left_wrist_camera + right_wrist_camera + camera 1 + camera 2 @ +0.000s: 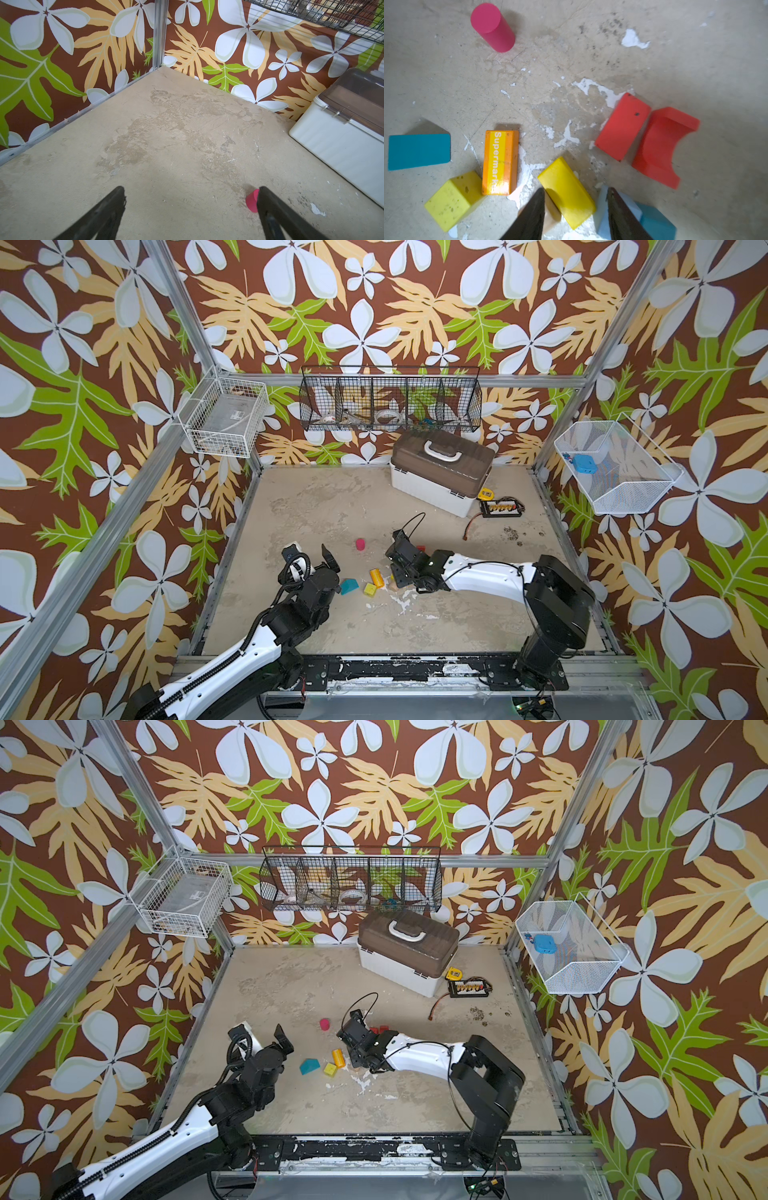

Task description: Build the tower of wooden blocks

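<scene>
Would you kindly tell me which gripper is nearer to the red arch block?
Right. The right gripper hangs just beside the red arch block, jaws either side of a yellow block; the left gripper sits well away, beyond the pink cylinder.

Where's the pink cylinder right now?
In both top views the pink cylinder sits alone near mid-table, farther back than the orange block and the teal block.

Left arm [249,651] and right arm [478,576] wear white shells over black joints. Left gripper [191,189] and right gripper [576,189] are black. A ribbed cable chain [208,674] lines the left.
</scene>
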Robot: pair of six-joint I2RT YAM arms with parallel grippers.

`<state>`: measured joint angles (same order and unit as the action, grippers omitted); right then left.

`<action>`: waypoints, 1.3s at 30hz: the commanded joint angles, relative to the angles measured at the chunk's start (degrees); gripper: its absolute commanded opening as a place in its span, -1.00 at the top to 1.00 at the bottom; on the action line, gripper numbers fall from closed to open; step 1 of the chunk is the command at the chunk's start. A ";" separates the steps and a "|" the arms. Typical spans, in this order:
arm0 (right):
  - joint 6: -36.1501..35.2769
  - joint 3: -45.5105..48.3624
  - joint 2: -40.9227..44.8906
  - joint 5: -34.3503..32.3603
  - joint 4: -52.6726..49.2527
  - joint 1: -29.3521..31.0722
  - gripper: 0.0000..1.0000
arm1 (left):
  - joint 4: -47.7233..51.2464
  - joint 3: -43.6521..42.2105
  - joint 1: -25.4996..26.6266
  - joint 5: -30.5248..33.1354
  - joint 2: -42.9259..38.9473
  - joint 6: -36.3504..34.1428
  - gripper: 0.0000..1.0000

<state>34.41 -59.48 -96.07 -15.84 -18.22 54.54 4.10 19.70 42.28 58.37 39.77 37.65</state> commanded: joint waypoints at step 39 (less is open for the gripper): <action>8.20 20.81 13.23 3.10 10.04 -9.42 0.49 | -1.81 0.34 -0.02 0.52 1.74 -0.91 -0.99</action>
<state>41.56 -39.48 -84.47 -10.87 -7.31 44.77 3.64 19.57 42.28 57.98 41.50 37.01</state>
